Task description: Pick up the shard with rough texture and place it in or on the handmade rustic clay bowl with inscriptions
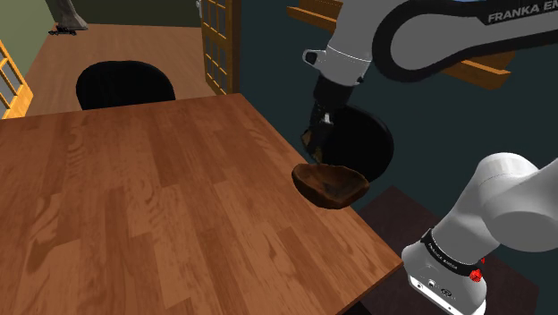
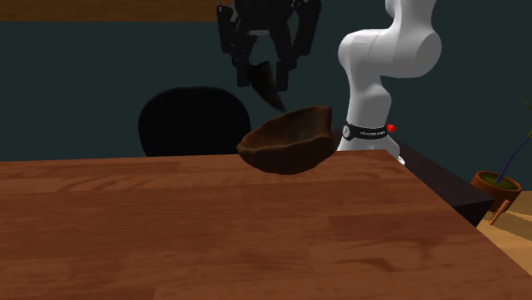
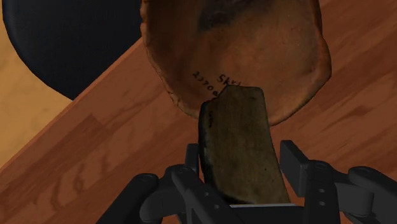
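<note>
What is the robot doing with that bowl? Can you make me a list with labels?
Bowl: brown bowl with letters inside
Bowl's place: on the wooden table, near its edge
Held: brown shard, clasped by the black gripper
Shard's place: in the air just over the bowl, not in it
Past the table: black chair

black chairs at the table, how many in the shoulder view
2: one rounded black chair at the wooden table's far side, another behind the brown clay bowl; more may be hidden.
</note>
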